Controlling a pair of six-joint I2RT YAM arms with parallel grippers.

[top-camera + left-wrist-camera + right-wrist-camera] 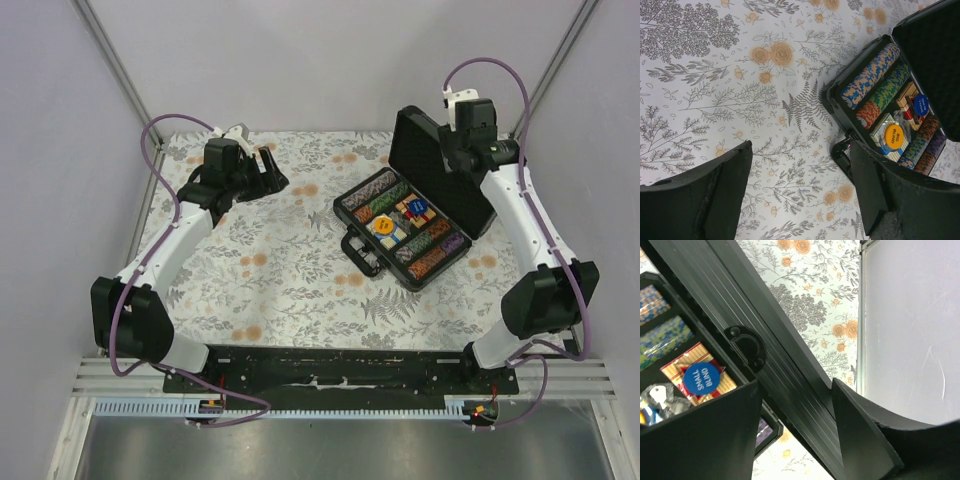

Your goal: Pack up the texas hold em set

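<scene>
The black case (352, 232) lies open at the right middle of the table, its handle (840, 156) toward the near side. Rows of multicoloured chips (372, 190) fill it, with a yellow disc (894, 136) and a blue disc (701, 380) lying on card decks. The lid (425, 165) stands raised at the back. My right gripper (795, 385) straddles the lid's top edge (785, 365), one finger on each side; whether they press on it I cannot tell. My left gripper (800, 150) hovers open over bare cloth, left of the case, holding nothing.
A floral tablecloth (280, 270) covers the table. White walls with metal posts close in the left, back and right. The table's back right corner lies just behind the lid. Both arm bases sit at the near edge.
</scene>
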